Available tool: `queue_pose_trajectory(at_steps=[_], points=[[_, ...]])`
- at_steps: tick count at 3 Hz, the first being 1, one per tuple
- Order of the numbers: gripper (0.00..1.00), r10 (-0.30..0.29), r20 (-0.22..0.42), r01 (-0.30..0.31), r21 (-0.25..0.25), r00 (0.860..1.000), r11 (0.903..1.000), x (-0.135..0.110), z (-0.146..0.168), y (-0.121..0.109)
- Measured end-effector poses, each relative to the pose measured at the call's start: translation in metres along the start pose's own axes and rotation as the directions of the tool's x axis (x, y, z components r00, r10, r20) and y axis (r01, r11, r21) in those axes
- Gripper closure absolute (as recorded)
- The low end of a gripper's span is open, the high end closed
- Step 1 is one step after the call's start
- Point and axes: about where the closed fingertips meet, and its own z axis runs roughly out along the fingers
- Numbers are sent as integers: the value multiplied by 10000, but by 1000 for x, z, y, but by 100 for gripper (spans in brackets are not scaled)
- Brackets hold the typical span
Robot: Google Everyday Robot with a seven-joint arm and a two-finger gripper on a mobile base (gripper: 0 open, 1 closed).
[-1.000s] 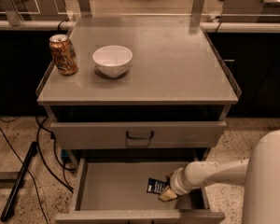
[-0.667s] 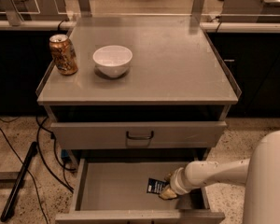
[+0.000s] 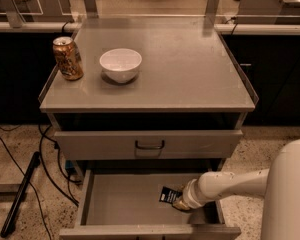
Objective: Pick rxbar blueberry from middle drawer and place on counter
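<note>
The rxbar blueberry (image 3: 167,195), a small dark navy bar with white print, lies in the open middle drawer (image 3: 125,201), right of its centre. My gripper (image 3: 179,203) reaches into the drawer from the right on the white arm (image 3: 230,184). Its tip is right at the bar's right end and covers that end. The counter (image 3: 180,69) is the grey cabinet top above.
A gold-brown can (image 3: 67,58) and a white bowl (image 3: 120,65) stand on the counter's left half. The upper drawer front with a black handle (image 3: 150,145) is closed, just above the arm. Black cables and a bar (image 3: 20,194) lie on the floor at left.
</note>
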Motion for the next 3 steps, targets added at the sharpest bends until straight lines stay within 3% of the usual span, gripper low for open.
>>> queue_pose_trajectory(at_steps=[2,3], points=[[100,-17,245,23,-242,9997,9997,-1,-5,6],[100,-979,626,1035,-949,9932,9901,-21,-33,34]])
